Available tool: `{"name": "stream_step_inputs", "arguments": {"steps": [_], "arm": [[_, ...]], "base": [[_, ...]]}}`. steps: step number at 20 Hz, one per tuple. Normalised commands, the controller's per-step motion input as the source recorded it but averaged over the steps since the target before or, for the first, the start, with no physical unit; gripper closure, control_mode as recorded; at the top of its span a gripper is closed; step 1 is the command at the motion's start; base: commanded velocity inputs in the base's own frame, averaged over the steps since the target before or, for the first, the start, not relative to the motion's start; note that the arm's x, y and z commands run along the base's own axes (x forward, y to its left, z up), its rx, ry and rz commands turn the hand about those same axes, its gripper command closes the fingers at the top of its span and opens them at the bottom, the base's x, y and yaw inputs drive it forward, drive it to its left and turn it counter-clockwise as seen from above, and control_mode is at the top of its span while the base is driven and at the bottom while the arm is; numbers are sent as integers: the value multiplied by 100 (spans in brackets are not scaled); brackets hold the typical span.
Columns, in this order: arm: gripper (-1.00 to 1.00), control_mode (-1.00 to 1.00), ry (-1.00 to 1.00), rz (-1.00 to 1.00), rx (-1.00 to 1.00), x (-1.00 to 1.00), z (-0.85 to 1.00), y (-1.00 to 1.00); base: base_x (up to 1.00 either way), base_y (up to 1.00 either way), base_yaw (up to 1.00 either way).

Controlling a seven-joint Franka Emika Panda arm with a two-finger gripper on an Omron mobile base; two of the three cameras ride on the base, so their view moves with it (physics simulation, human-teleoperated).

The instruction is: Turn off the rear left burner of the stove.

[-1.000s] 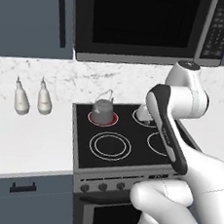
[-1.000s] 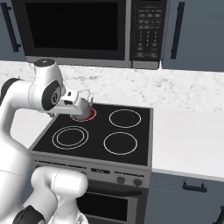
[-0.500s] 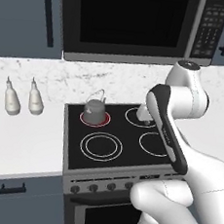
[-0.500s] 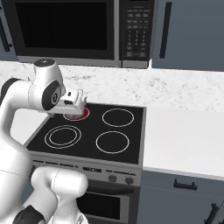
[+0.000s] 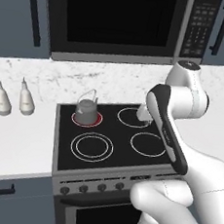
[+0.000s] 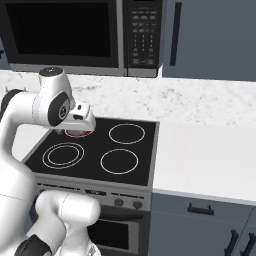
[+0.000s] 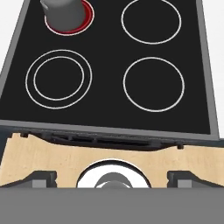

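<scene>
Rear left burner (image 5: 87,119) glows red, mostly covered by grey kettle (image 5: 86,111). Hand view: kettle (image 7: 64,11) cut off at top edge. Right base view: arm hides most of burner (image 6: 78,132). Stove (image 5: 107,155) knobs (image 5: 92,188) too small to read. Gripper (image 5: 144,113) jaws probably hidden behind wrist.

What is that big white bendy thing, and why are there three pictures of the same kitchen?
It is a robot arm with a pinching gripper, holding nothing. Two cameras sit behind it, one on each side. The third rides on its hand, looking down at the stove; its two dark fingertips stand wide apart at the bottom. A grey kettle sits on the rear left burner, which glows red. Two bottles stand on the counter, and a microwave hangs above.
</scene>
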Motion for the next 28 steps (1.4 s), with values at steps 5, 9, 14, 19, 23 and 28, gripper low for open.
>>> {"name": "stream_step_inputs", "arguments": {"steps": [5,9,14,19,23,28], "arm": [[-100,100,0,0,0,0,0,0],[-100,100,0,0,0,0,0,0],[-100,100,0,0,0,0,0,0],[-100,-100,0,0,0,-13,0,-2],[-100,-100,-2,0,0,-18,0,0],[-100,-100,-8,0,0,-23,0,0]], "base": [[0,-33,-1],[0,-30,-1],[-5,-28,-2],[0,0,0],[0,0,0],[0,0,0]]}}
